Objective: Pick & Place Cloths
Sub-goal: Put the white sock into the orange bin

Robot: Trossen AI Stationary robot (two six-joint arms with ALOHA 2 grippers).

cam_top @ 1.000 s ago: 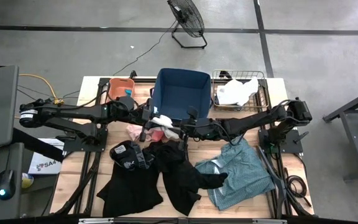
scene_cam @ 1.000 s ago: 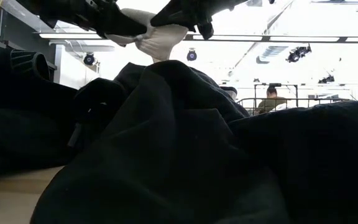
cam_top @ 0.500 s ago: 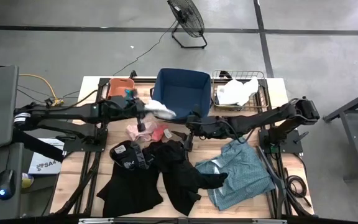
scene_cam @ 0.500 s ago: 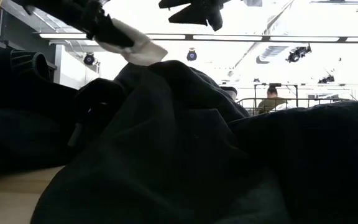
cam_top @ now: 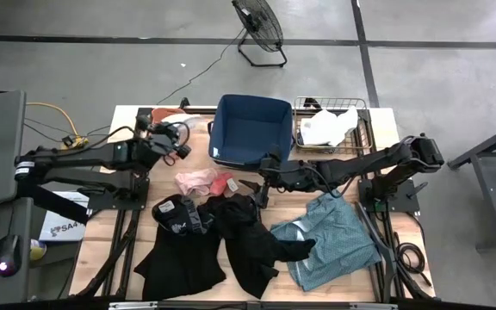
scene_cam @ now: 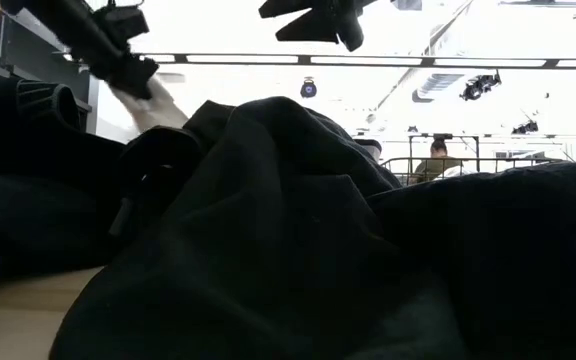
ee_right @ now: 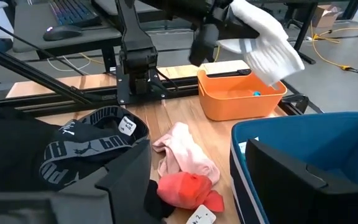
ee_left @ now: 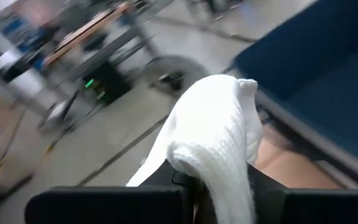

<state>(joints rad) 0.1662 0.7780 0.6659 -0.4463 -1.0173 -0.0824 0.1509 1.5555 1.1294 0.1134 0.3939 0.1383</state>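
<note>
Likely a robotics lab or workshop, bare concrete floor [cam_top: 455, 95], floor fan [cam_top: 259, 26], strip ceiling lights [scene_cam: 368, 60], neighbouring workbenches

white cloth [ee_right: 263, 40] hangs above the orange bin [ee_right: 241, 96] — pink cloth [ee_right: 185, 155] nearby.

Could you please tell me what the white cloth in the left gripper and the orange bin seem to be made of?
The white cloth held in the left gripper looks like soft knitted or waffle-weave cotton: fine ribbed texture, limp drape. The orange bin appears to be rigid moulded plastic: smooth, evenly coloured walls with rounded corners and a slight sheen.
</note>
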